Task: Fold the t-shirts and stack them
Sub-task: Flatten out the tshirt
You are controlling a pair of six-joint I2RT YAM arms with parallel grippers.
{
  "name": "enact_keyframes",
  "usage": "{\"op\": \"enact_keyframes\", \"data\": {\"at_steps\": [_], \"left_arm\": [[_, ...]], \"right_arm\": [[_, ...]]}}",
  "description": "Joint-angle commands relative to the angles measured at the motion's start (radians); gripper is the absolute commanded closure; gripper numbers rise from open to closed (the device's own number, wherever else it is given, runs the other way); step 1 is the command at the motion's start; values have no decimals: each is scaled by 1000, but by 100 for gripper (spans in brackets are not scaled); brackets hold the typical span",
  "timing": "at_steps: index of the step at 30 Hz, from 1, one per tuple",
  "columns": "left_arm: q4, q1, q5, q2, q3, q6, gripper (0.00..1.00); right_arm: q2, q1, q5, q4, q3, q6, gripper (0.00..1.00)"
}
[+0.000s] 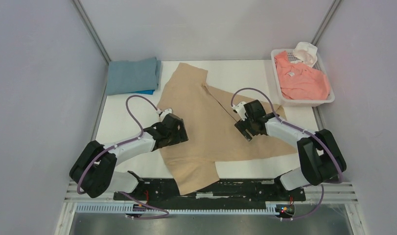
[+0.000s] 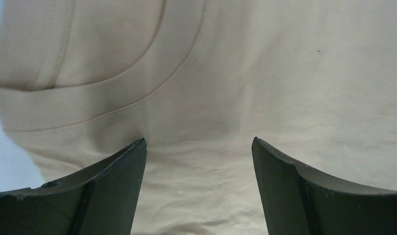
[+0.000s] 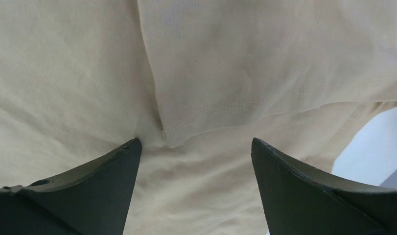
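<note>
step in hand: folding the tan t-shirt (image 1: 201, 127), I'd say somewhere mid-fold and not close to tidy yet
where the tan one is: sprawled at a slant across the middle of the desk (image 1: 123, 122), one flap already turned over on the right side, near end running over the desk's near edge
left claw (image 2: 198, 147): released, jaws wide with nothing between them, low over the cloth just below a curved seam that looks like the collar
right claw (image 3: 196, 144): also released and gripping nothing, right above the stitched hem corner of that turned-over flap
stack so far: grey-blue t-shirt (image 1: 132, 74) folded in the far left corner, sitting on a bright blue t-shirt (image 1: 146, 91) that only peeks out
waiting: salmon-pink t-shirt (image 1: 304, 81) crumpled in the white basket (image 1: 328, 100), far right
next move, my guess: both claws need to drop and pinch an edge each, then bring it across together so the soft cloth doesn't bunch
</note>
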Motion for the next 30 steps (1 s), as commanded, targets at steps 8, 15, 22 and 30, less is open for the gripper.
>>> {"op": "enact_keyframes", "data": {"at_steps": [8, 15, 22, 30], "left_arm": [[-204, 24, -235, -62, -19, -86, 9], [-213, 25, -249, 1, 35, -67, 9], [-231, 33, -288, 20, 34, -74, 9], [-270, 37, -354, 19, 28, -89, 9]], "right_arm": [[100, 34, 6, 2, 86, -88, 30], [114, 51, -18, 51, 98, -110, 47], [128, 55, -29, 10, 122, -126, 60], [103, 58, -26, 22, 125, -130, 60]]}}
